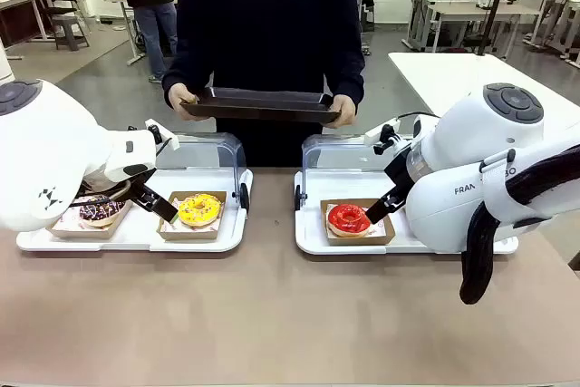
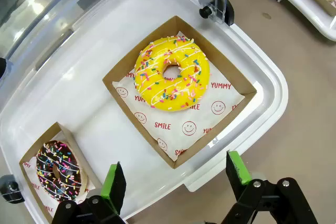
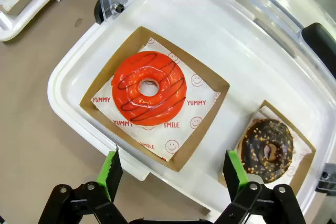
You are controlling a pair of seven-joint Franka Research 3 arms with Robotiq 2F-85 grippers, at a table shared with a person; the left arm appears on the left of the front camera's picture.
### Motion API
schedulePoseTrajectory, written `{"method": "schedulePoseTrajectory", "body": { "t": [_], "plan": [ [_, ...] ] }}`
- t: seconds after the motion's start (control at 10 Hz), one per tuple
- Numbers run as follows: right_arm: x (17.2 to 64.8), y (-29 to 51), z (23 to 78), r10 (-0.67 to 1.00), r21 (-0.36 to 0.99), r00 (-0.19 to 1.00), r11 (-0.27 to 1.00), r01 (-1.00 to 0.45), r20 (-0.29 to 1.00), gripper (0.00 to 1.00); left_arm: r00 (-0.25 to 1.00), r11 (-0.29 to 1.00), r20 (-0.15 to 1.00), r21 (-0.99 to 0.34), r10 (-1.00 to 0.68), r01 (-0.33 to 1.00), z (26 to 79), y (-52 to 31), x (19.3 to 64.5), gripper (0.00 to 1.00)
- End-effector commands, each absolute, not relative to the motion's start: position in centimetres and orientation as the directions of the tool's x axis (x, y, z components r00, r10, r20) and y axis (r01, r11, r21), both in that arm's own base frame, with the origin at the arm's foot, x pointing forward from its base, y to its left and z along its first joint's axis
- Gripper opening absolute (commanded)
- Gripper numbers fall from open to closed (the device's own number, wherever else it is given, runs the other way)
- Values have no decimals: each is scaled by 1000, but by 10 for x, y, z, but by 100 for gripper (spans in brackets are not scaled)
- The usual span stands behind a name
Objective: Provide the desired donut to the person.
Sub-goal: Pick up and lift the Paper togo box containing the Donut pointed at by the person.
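Waiting across the table from both arms, the person [image 1: 263,33] holds a dark serving tray [image 1: 263,104] level in both hands, with nothing on it as far as the front view shows. The handover has therefore not begun, and every step of it is left.

Under the left gripper [image 2: 173,169] lies one white tray [image 2: 262,66], and under the right gripper [image 3: 173,162] lies another white tray [image 3: 63,85]. Both have their clear lids up on the side away from the arms. Both grippers hang above their trays with the green pads spread wide and nothing between them.

Just ahead of the left fingertips, the yellow sprinkled donut [image 2: 172,73] sits in its cardboard box. The chocolate sprinkled donut [image 2: 56,170] sits off to one side of that gripper, beside one finger. Ahead of the right fingertips lies the red glazed donut [image 3: 149,87], with the chocolate nut donut [image 3: 270,150] beside the other finger. All four are untouched.

Nothing shows which donut the person wants, since both hands are busy with the serving tray. Choosing, gripping, lifting and delivering are all still to do.
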State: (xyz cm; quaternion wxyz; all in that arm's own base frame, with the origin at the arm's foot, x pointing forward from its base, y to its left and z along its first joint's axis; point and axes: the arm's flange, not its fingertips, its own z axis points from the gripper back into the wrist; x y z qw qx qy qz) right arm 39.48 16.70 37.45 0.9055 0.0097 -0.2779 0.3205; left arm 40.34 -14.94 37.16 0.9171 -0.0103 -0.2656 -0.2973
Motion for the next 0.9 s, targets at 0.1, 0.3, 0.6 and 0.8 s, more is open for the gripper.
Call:
{"method": "schedulePoseTrajectory", "body": {
  "t": [0.1,0.3,0.6,0.8],
  "plan": [
    [395,167,375,575,-161,640,794,-586,509,100,682,823,494,139,-540,551,372,-149,403,100],
    [395,167,375,575,-161,640,794,-586,509,100,682,823,494,139,-540,551,372,-149,403,100],
    [395,167,375,575,-161,640,794,-586,509,100,682,823,494,139,-540,551,372,-149,403,100],
    [395,167,375,575,-161,640,794,-586,509,100,682,823,494,139,-540,551,372,-149,403,100]
  ]
}}
